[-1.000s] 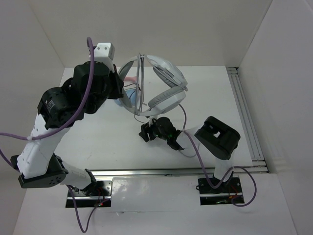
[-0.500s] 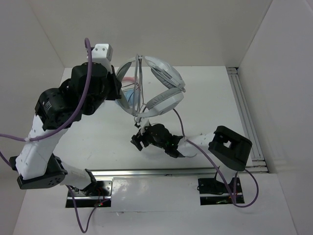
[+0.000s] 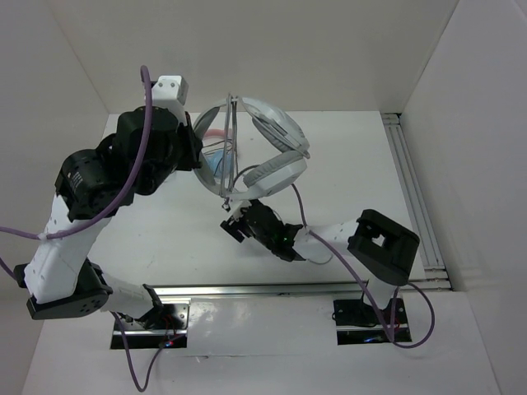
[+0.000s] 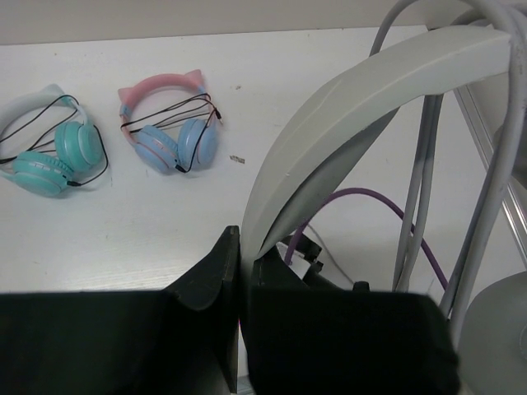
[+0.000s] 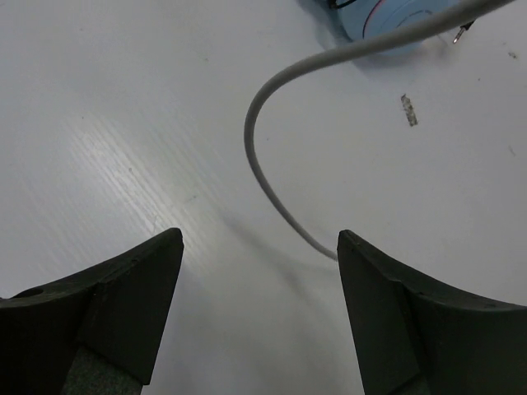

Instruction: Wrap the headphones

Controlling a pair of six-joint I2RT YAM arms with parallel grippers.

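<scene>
The white-and-grey headphones (image 3: pixel 278 132) hang above the table, several turns of their grey cable (image 4: pixel 424 164) strung across the wide headband (image 4: pixel 362 107). My left gripper (image 4: pixel 244 247) is shut on the middle of that headband; in the top view it (image 3: pixel 196 146) sits at the headphones' left side. A loose length of cable (image 5: pixel 263 173) curves down over the table. My right gripper (image 5: pixel 259 237) stands open just below the headphones (image 3: pixel 235 220), nothing between its fingers; the cable ends beside its right fingertip (image 5: pixel 350 247).
A pink-and-blue cat-ear pair (image 4: pixel 169 123) and a teal pair (image 4: pixel 45 152) lie on the table under and beyond the lifted headphones. A metal rail (image 3: pixel 412 189) runs along the right side. White walls close in the back and both sides.
My right gripper's jaws have spread wider and it has risen a little beneath the headphones. The left arm has drawn the headphones slightly left.
</scene>
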